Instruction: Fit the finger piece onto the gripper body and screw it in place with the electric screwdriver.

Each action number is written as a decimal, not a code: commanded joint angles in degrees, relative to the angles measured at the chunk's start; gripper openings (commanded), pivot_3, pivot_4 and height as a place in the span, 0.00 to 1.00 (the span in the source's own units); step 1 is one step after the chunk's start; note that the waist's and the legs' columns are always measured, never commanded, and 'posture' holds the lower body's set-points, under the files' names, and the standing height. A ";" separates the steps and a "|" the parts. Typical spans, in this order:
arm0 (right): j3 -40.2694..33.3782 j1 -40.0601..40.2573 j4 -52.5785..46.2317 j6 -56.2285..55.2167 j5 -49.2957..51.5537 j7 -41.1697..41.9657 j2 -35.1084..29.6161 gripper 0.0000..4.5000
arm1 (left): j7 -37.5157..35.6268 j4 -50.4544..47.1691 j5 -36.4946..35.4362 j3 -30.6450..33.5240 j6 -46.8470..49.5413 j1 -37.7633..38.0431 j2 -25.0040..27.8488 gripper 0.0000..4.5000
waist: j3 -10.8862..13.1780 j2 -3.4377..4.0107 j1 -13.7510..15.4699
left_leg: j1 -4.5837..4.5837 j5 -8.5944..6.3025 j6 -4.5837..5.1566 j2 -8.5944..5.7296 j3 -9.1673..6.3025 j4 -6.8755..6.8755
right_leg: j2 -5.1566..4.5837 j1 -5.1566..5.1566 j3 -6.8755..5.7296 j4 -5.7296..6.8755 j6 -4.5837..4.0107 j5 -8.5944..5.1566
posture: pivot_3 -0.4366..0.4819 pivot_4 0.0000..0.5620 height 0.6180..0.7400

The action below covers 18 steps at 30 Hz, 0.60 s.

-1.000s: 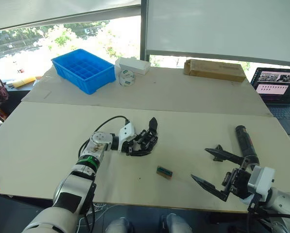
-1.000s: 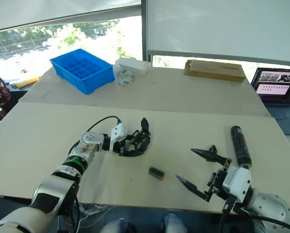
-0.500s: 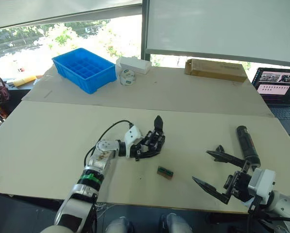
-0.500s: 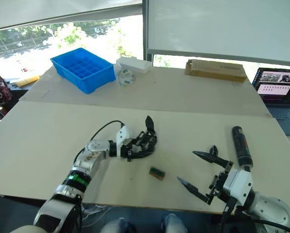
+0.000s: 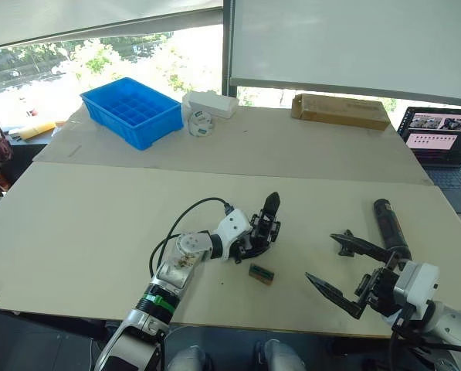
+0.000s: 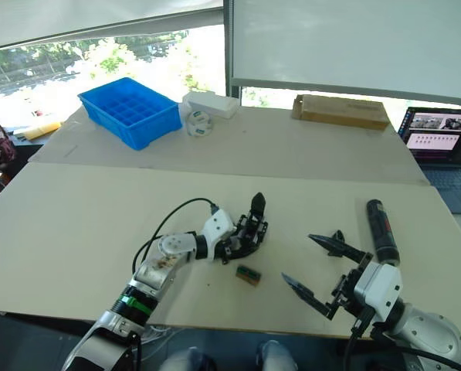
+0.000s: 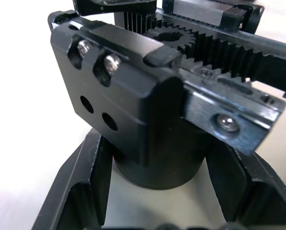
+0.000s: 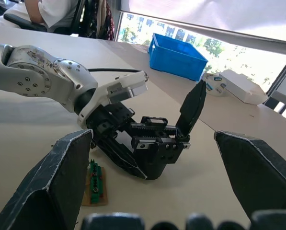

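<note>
The broad cream-coloured table (image 5: 76,224) carries the work near its front edge. On its right lies the long thick black cylindrical electric screwdriver (image 5: 390,226), pointing away from the robot, just beyond the right gripper (image 5: 340,265). That white-bodied gripper hangs well above the table with its two black pointed fingers (image 5: 327,291) spread wide and nothing between them; in its wrist view the fingers frame the scene ahead.

At the table's middle the left gripper (image 6: 242,245) is clamped around the round base of the small black gripper body (image 5: 264,230), its fingers (image 7: 80,184) pressed to either side of the cylinder. The body is a blocky black assembly with a toothed rack and pinion gear on top, silver screw heads on its faces, and one pointed black finger standing up from it.

Just beside it, toward the robot, lies a small green-and-brown block (image 5: 262,273), apart from both grippers.
</note>
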 commanded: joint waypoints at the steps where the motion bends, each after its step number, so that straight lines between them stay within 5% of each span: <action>1: -0.90 0.30 -2.85 0.68 0.58 -0.75 -0.26 1.00 | 0.18 -0.12 -0.32 -0.27 -1.82 -1.95 -0.08 0.51 | 0.00 0.00 0.01 | 0.00 0.00 0.00 0.00 0.00 0.00 | 0.00 0.00 0.00 0.00 0.00 0.00 | 0.48 0.27 1.00; 11: -3.98 4.49 -4.06 1.29 1.46 -0.74 -0.17 1.00 | -1.39 -1.01 -1.22 -0.73 0.15 0.51 1.37 0.51 | -0.01 0.01 0.02 | 0.06 0.00 0.00 0.01 0.00 -0.02 | -0.01 0.04 0.02 0.00 0.00 0.00 | 0.48 0.27 1.00; 16: -5.51 5.64 -5.27 1.02 4.95 -0.88 0.70 1.00 | -2.51 -2.69 -3.38 0.76 0.62 1.24 2.67 0.99 | -0.01 0.02 -0.02 | 0.07 0.00 0.00 0.02 0.00 -0.02 | -0.02 0.04 0.04 0.01 0.00 0.00 | 0.48 0.27 1.00; 18: -6.68 6.54 -6.15 1.68 7.25 -0.94 0.93 1.00 | -4.41 -3.84 -4.65 1.43 0.12 2.00 4.65 0.99 | -0.02 0.03 -0.05 | 0.07 0.00 0.00 0.03 0.00 -0.02 | -0.03 0.04 0.03 0.01 0.00 0.00 | 0.48 0.27 1.00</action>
